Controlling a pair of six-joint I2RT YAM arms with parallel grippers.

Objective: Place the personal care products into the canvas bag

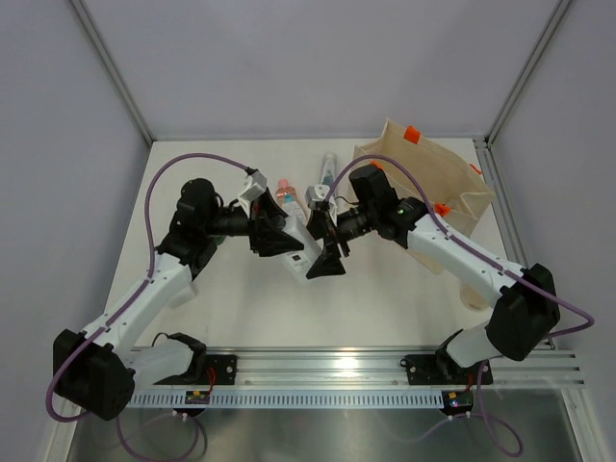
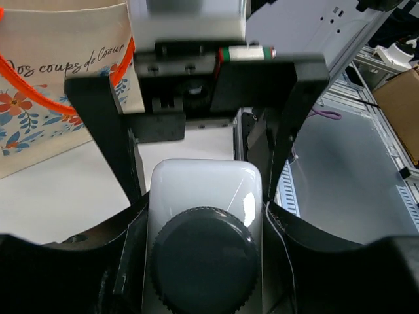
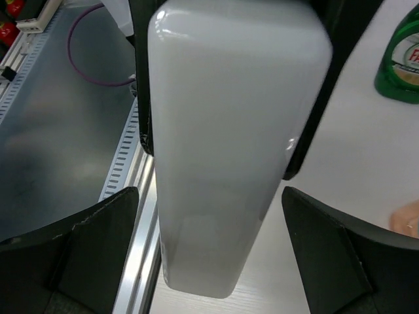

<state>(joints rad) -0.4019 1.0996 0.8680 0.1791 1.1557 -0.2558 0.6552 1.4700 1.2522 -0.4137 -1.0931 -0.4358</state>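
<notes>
Step in hand: a hand-over of one product between the two arms, by the look of it, near the middle of the table.
Left gripper (image 1: 281, 241): clamped on the white bottle with dark cap (image 2: 200, 196), one finger pressed to each side just below the cap, with the bottle's base pointing toward the other arm.
Loose products: a peach-pink bottle (image 1: 286, 192) and a silver tube (image 1: 329, 166) lay on the table (image 1: 231, 308) just behind the meeting grippers. A green bottle (image 3: 400, 59) lay near them, seen only from the right wrist.
Right gripper (image 3: 209, 196): jaws wide apart, one finger on either side of the bottle's lower body, with clear gaps on both sides and no contact.
Next move, as a judgement: the right fingers would need to close squarely on the smooth flat sides before the left ones let go. The bottle would then need carrying right and back to the bag's mouth.
Risk: a slick plastic body could slip if the release came too early.
Canvas bag (image 1: 404, 171): it stood at the far right of the table behind the right arm, orange handles up. Its inside showed only in part from above, so its contents could not be told.
</notes>
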